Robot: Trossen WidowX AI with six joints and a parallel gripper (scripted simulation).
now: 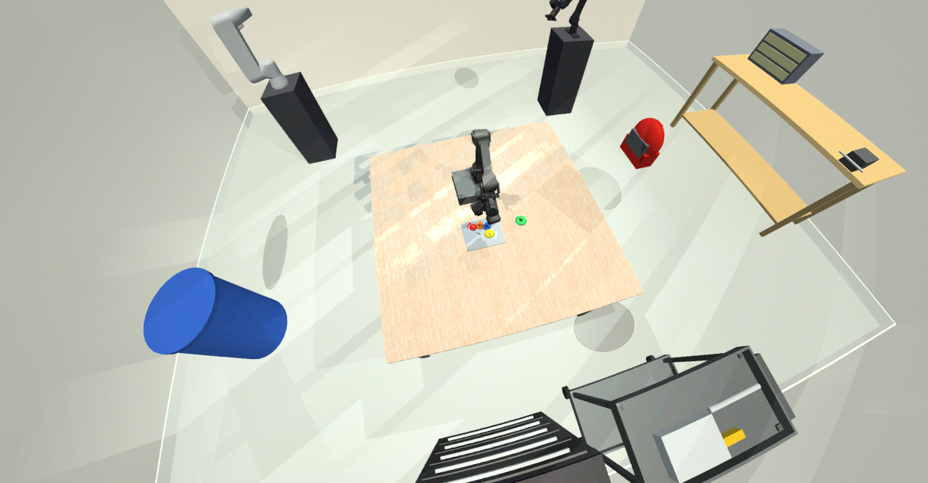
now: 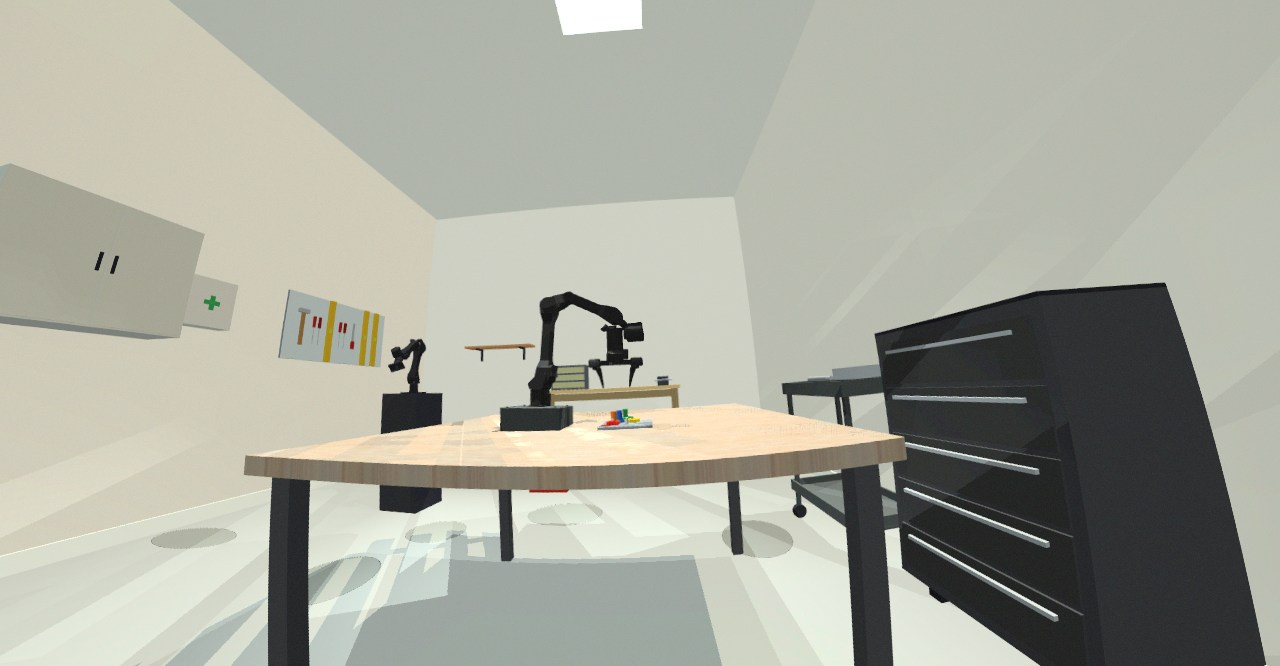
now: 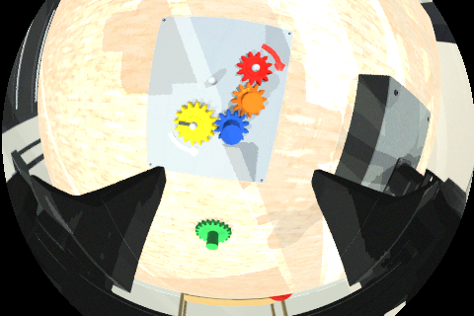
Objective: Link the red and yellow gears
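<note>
The grey board (image 3: pixel 173 59) (image 1: pixel 474 244) lies on the table. The red gear (image 3: pixel 245 69) (image 1: pixel 471 227) is on its peg; the orange gear (image 3: pixel 253 102) (image 1: pixel 480 225) meets it. The blue gear (image 3: pixel 232 133) (image 1: pixel 486 225) lies between the orange gear and the yellow gear (image 3: pixel 201 134) (image 1: pixel 489 234), teeth touching or nearly touching both. Orange and blue look flat from above. One peg (image 3: pixel 212 80) is empty. A green gear (image 3: pixel 213 229) (image 1: pixel 520 220) stands on the table beside the board, handle up. My gripper (image 3: pixel 241 177) (image 2: pixel 617 384) is wide open and empty, above the board.
The arm's base (image 1: pixel 464 186) (image 2: pixel 536 417) stands on the wooden table (image 1: pixel 428 311) (image 2: pixel 716 447) close to the board. The other furniture, such as the dark drawer cabinet (image 2: pixel 984 447) and the blue bin (image 1: pixel 227 315), is off the table.
</note>
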